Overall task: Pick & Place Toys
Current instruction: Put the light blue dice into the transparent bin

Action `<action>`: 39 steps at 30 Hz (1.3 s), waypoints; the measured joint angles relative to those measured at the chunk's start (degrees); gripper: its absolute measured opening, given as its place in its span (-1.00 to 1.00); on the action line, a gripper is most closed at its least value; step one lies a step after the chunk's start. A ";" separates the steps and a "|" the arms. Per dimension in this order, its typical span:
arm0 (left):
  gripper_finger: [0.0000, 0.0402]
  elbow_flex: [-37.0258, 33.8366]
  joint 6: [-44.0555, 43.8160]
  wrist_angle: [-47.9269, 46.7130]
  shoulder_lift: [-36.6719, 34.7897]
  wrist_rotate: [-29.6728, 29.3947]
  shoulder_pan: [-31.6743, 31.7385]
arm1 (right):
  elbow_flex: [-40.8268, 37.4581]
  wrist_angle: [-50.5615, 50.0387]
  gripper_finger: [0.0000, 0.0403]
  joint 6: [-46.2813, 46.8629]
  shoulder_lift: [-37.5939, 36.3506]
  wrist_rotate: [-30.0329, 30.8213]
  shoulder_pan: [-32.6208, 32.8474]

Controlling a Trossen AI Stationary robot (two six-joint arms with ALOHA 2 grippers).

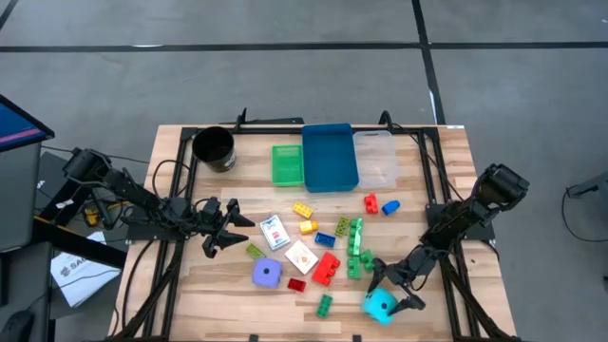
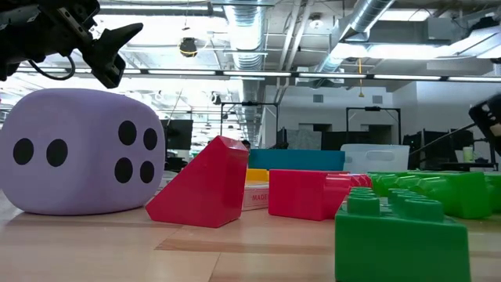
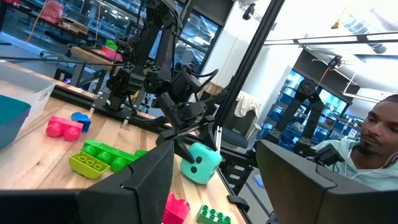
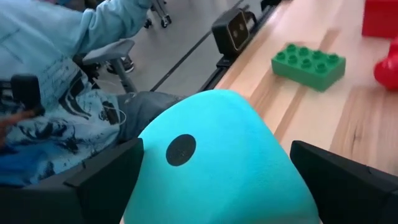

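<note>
Looking down on the tabletop (image 1: 209, 285), you see the right end effector (image 1: 385, 290) at the near edge, its fingers spread wide on either side of the cyan die (image 1: 380, 306); whether they press the foam you cannot tell. Its wrist view fills with that die, one black dot showing, and a green brick (image 4: 308, 64) lies just beyond it. A person in a pale blue patterned top (image 4: 56, 106) sits past the tabletop edge there.

Your left end effector (image 1: 223, 233) hovers with its fingers apart and nothing between them, near the purple die (image 1: 267, 274) and a white card pack (image 1: 274, 232). A second card pack (image 1: 301, 256) lies just beside the first.

Between the two end effectors the loose bricks crowd together: red ones (image 1: 326, 268), yellow ones (image 1: 303, 210), a line of green ones (image 1: 355, 237) and a blue one (image 1: 391, 205). You cannot count them surely, since some overlap. Two dice and two card packs are plain.

Farther off stand a black cup (image 1: 215, 148), a green tray (image 1: 287, 163), a blue tray (image 1: 330, 157) and a clear tray (image 1: 376, 157).

From tabletop level, the purple die and red bricks block most of what lies behind.
</note>
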 joint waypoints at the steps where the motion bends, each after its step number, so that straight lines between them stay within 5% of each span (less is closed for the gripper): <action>1: 0.11 -0.01 0.00 -0.01 -0.01 0.00 0.00 | 0.00 -0.26 0.99 1.20 0.00 -0.02 0.00; 11: 0.11 0.00 0.00 0.00 0.00 0.00 0.00 | 0.02 -3.28 0.99 9.55 -0.01 -0.01 0.00; 26: 0.11 0.00 0.00 0.00 -0.01 0.00 0.00 | -0.04 -3.31 0.61 11.20 0.00 -0.48 -0.81; 39: 0.11 0.00 0.00 0.00 -0.01 0.00 0.00 | -0.04 -3.22 0.58 11.01 0.02 -0.44 -0.81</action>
